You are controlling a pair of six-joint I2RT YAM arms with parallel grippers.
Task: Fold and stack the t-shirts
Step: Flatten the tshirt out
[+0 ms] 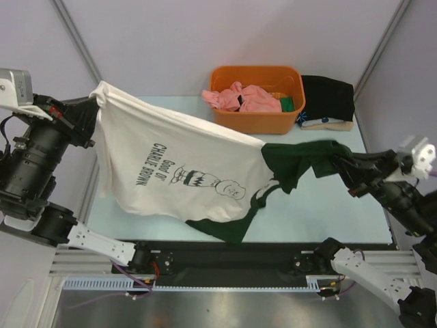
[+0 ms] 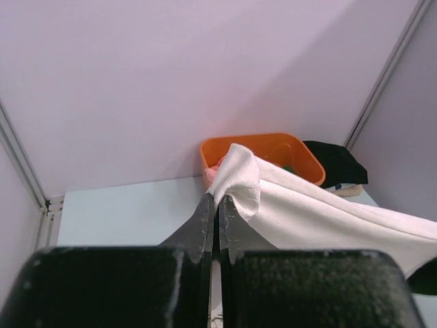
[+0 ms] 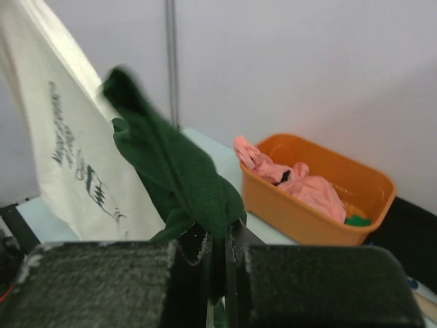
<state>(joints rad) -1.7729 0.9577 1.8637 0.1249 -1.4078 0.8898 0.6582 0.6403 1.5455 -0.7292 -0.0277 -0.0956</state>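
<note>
1. While the cream t-shirt (image 1: 177, 171) hangs stretched between the two arms above the table (image 1: 321, 212), its printed chest faces the top camera. One dark green sleeve sags lowest, toward the near edge.
2. The left gripper (image 1: 94, 104) is raised at the left side of the table. Its jaws are clamped tight on a bunched cream corner of the garment.
3. The right gripper (image 1: 345, 165) is at the right side. Its jaws are closed on the other dark green sleeve (image 1: 300, 164), which drapes over the fingers.
4. An orange bin (image 1: 256, 124) stands at the far edge of the table, just behind the stretched cloth. It contains a crumpled pink shirt (image 1: 242, 97) and a small green item (image 1: 287, 104).
5. A black shirt (image 1: 329, 96) lies folded just right of the bin, on top of a beige shirt (image 1: 331, 126). A small blue mark (image 1: 302, 117) shows at its front left corner.
6. The stretched cloth hides much of the left half of the tabletop from the top camera.
7. The tabletop is smooth and pale blue-green. A black rail (image 1: 225, 263) carrying both arm bases runs along its near edge.
8. Plain pale lilac wall panels (image 1: 205, 34) enclose the far side and both flanks. They are joined by grey metal frame posts (image 1: 76, 41).
</note>
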